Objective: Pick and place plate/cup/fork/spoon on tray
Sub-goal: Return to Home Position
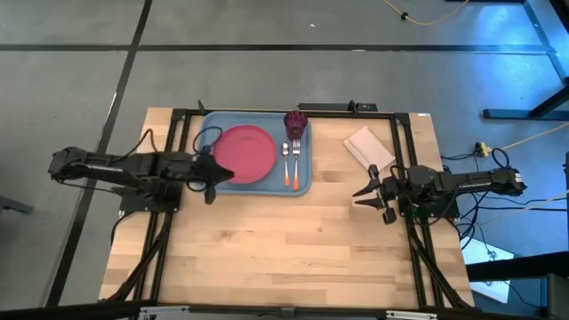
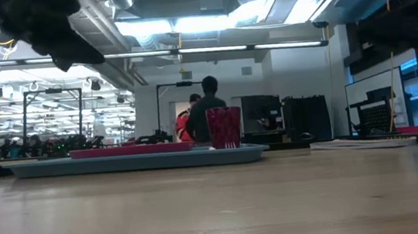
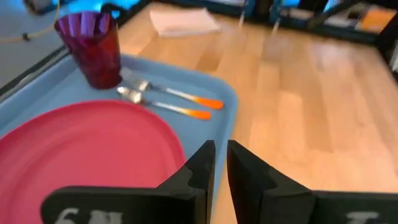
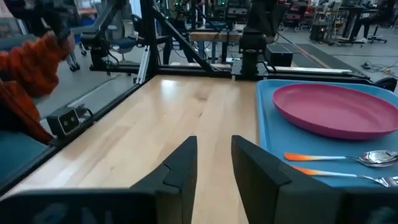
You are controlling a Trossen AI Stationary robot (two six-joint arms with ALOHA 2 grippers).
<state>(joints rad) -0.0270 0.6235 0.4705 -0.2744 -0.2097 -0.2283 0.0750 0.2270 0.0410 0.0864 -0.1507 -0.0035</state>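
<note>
The light-blue tray (image 1: 258, 182) lies at the table's far middle. On it rest the pinkish-red plate (image 1: 243, 154), the upright maroon cup (image 1: 295, 124) at its far right corner, and the spoon (image 1: 286, 164) and fork (image 1: 295, 163) side by side, orange handles toward the near edge. My left gripper (image 1: 212, 182) hovers over the tray's near left edge beside the plate, its fingers (image 3: 221, 163) all but together and empty. My right gripper (image 1: 372, 197) hangs over bare table right of the tray, slightly open (image 4: 214, 165) and empty.
A pale notebook lies on the table right of the tray, just beyond my right gripper. Dark frame rails run along the table's left, right and far sides. The near half of the wooden table (image 1: 284, 258) is bare. People stand in the room behind.
</note>
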